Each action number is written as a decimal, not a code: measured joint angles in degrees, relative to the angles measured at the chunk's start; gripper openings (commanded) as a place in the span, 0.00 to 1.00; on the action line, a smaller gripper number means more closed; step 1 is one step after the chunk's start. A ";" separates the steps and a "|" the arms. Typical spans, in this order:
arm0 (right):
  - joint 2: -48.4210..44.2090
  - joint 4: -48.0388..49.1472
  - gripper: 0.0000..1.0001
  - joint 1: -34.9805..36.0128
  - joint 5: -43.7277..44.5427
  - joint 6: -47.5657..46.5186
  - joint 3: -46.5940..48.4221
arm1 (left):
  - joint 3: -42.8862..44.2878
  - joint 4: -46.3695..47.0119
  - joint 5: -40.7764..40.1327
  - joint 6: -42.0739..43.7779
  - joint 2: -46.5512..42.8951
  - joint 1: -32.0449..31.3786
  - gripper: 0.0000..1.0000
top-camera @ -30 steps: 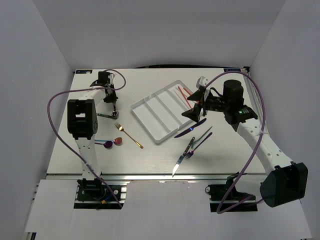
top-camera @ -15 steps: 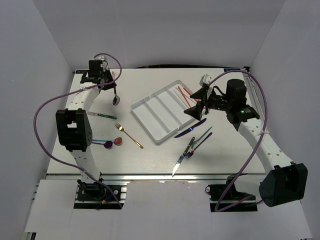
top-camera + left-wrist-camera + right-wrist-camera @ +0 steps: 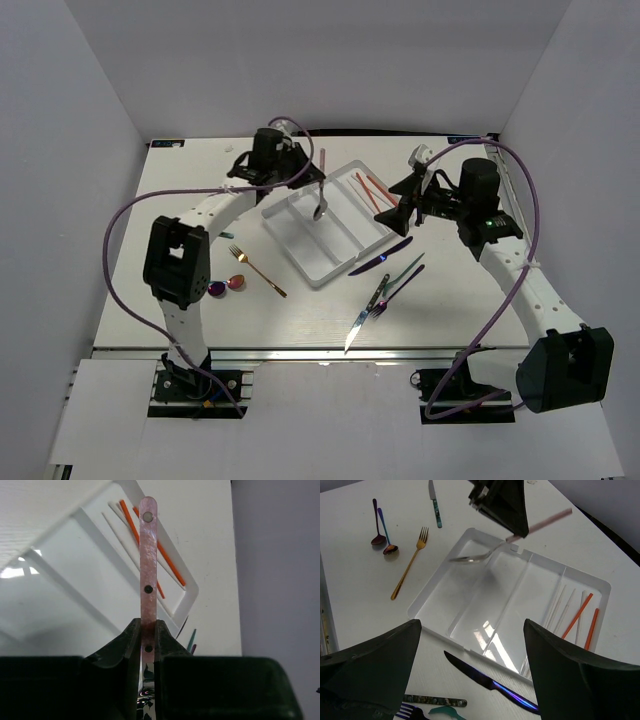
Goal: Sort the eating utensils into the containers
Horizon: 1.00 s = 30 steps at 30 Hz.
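My left gripper is shut on a spoon with a pink handle and a silver bowl. It holds the spoon in the air over the left half of the white tray, bowl hanging down. Red-orange chopsticks lie in the tray's far right compartment and show in the right wrist view. My right gripper is open and empty, above the tray's right rim and a purple-blue knife.
A purple fork, a teal piece and a silver knife lie right of the tray. A gold fork and two small spoons lie left of it. A teal-handled knife lies farther left.
My left gripper has carried the spoon from the table's far left corner rightward to over the tray. My right gripper has drawn back slightly to the right.
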 measured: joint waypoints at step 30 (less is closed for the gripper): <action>1.44 2.38 0.89 -1.81 -0.20 1.73 -0.98 | 9.53 0.02 -23.98 -25.14 21.20 -11.91 0.17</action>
